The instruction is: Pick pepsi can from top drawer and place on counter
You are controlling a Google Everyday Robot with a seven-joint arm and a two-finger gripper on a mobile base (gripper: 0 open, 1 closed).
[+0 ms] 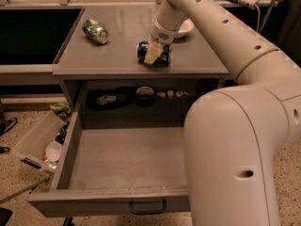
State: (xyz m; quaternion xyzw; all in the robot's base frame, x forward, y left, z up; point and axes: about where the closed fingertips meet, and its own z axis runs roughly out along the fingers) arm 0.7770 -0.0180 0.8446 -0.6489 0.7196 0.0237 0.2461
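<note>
The pepsi can point(164, 54), dark blue, lies on its side on the grey counter point(117, 58), near the front edge and right of centre. My gripper point(153, 51) reaches down from the arm at the upper right and is open at the can, with one cream finger point(151, 55) across the can's front. The top drawer point(89, 202) is pulled fully out below the counter. Its grey floor is bare and its black handle point(147, 207) faces me.
A green can point(95, 31) lies on the counter's left rear. A white bowl point(184, 27) sits behind the arm's wrist. Dark items point(145, 96) sit in the recess behind the drawer. Clutter and a clear bin point(37, 142) lie on the floor at left. My arm's large body fills the right.
</note>
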